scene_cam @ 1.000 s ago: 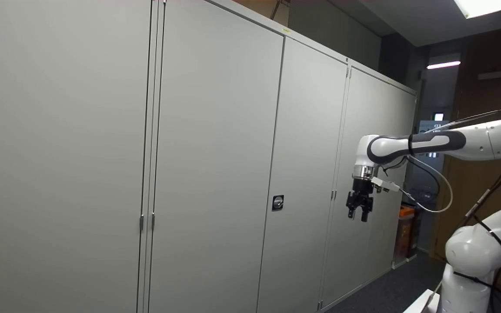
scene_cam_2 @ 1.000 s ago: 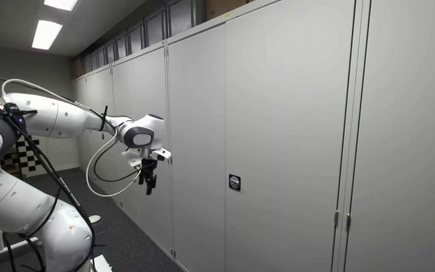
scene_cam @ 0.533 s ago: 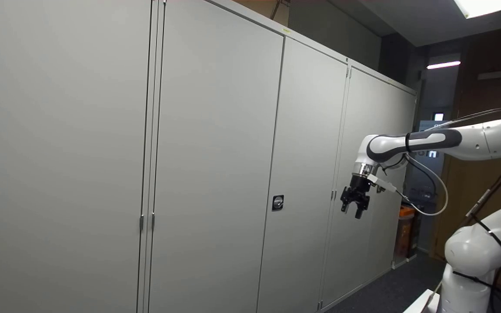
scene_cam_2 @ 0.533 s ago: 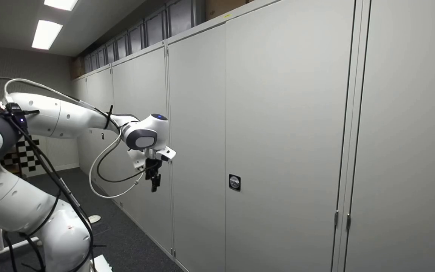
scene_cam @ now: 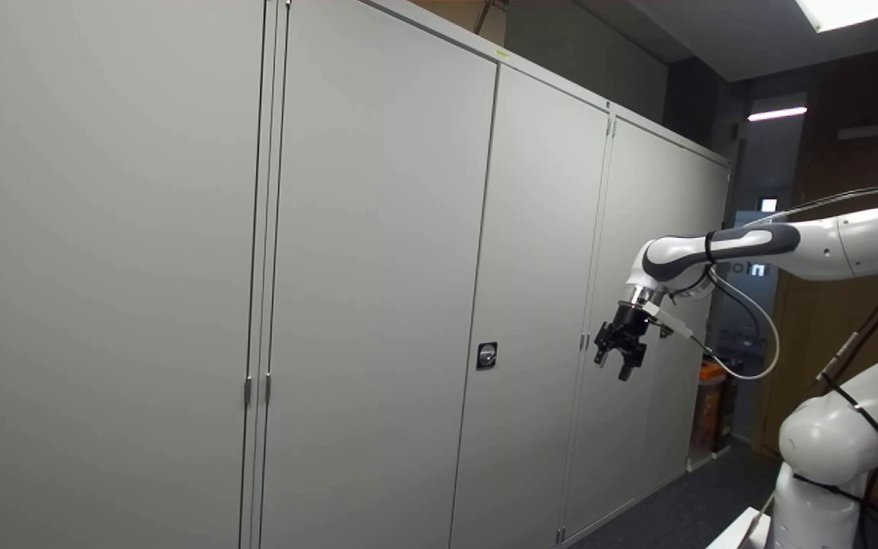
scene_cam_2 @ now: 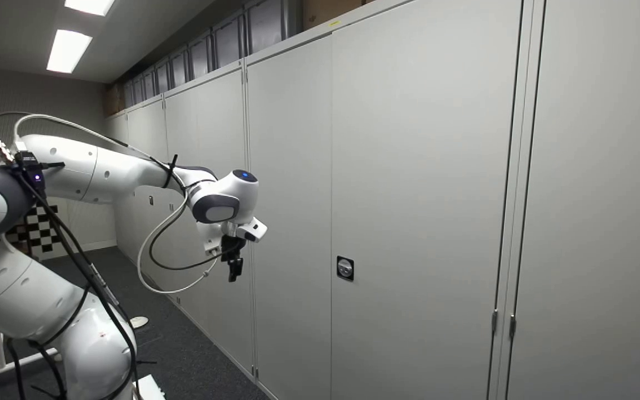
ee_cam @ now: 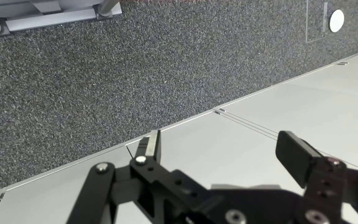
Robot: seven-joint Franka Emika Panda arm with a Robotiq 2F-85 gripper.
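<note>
In an exterior view, we saw the gripper (scene_cam: 613,367) (fingers (ee_cam: 294,157) spread), the cupboard handle (scene_cam: 487,355) at its nine o'clock.

Office or lab: tall cabinets (scene_cam_2: 425,166) are forming long row; dark carpet (ee_cam: 104,87) is lying below; in exterior view, checkered board (scene_cam_2: 45,236) is showing far left.

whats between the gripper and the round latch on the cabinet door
In both exterior views, no object shows between the gripper and the round latch; behind that stretch lie the door panel and a vertical seam.
</note>
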